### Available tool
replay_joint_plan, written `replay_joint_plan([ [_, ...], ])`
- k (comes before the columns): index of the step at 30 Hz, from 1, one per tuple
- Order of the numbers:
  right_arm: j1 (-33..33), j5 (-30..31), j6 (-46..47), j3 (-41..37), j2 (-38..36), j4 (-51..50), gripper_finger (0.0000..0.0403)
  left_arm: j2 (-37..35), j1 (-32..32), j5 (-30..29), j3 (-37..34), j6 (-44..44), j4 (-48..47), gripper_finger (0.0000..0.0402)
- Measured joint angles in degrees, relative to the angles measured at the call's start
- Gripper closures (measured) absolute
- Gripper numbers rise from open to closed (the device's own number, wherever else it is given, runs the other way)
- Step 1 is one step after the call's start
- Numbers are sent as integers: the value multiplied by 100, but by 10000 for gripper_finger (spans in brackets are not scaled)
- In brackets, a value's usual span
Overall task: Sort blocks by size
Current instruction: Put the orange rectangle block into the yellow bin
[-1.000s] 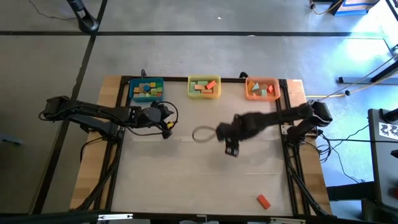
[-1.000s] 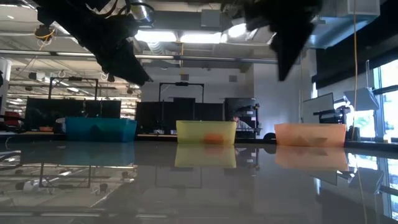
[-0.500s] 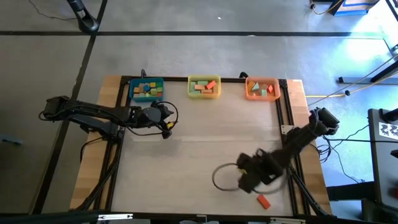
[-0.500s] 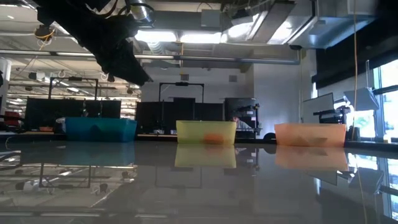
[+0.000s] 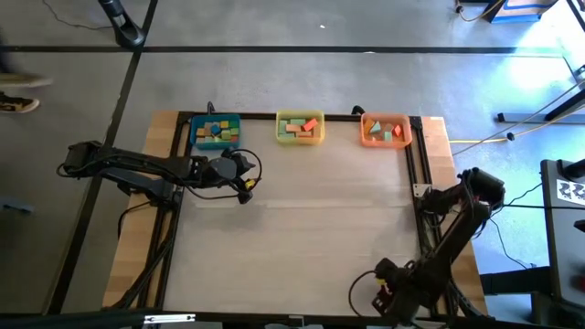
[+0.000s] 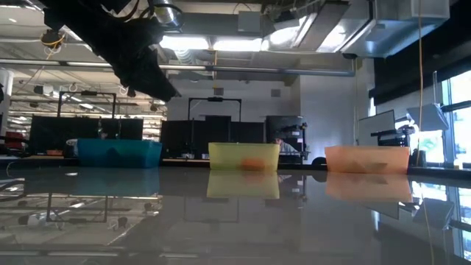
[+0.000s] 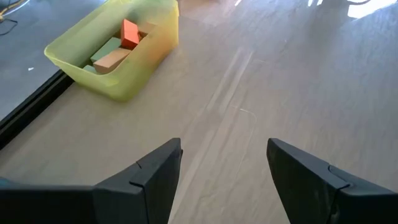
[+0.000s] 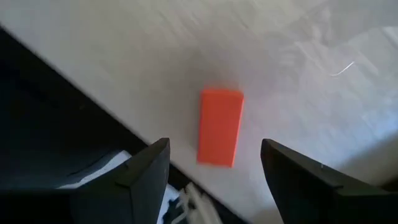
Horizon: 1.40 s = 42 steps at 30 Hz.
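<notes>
An orange flat brick point(image 8: 220, 127) lies flat on the table close to its near edge, at the right. My right gripper point(image 8: 214, 148) hangs over it, pointing down and open, one finger off each long side and apart from it. In the high view the right gripper point(image 5: 384, 294) hides the brick. My left gripper point(image 7: 224, 152) waits open above the table's left middle point(image 5: 245, 187), facing the yellow bin point(image 7: 118, 53), which holds orange, tan and green blocks. More blocks lie in the blue bin point(image 5: 216, 132) and the orange bin point(image 5: 385, 131).
The three bins stand in a row along the far edge: blue point(image 6: 118, 153), yellow point(image 6: 243, 156), orange point(image 6: 366, 158). The table's near edge point(image 8: 93, 118) runs just beside the brick, with a dark drop beyond it. Bare wood point(image 5: 302, 238) spreads between the arms.
My right gripper has swung from the table's middle toward the near right corner, sinking and rolling about its own axis, and now stands over the orange brick. It has left the low view. The brick has not moved.
</notes>
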Motion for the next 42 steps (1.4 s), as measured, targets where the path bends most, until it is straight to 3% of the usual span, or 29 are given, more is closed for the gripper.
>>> replay_joint_plan([
  [4, -3, -140, -178, -127, 290, 453, 155, 0, 0, 0, 0, 0, -26, 176],
  [16, -23, -570, -706, -122, 968, 421, 157, 0, 0, -1, 0, 0, -14, 176],
  [19, -49, -591, -763, -120, 975, 410, 180, 0, 0, -2, 0, 0, -14, 176],
  [25, -55, -580, -1075, -123, 983, 331, 274, 0, 0, -2, 0, -1, -14, 176],
  [34, -385, -801, -1634, 123, 948, -173, 279, 0, 0, -2, 0, 0, -12, 176],
  [42, -1346, 379, -3435, 333, 313, -453, 278, 0, 0, -2, 0, 3, -10, 176],
])
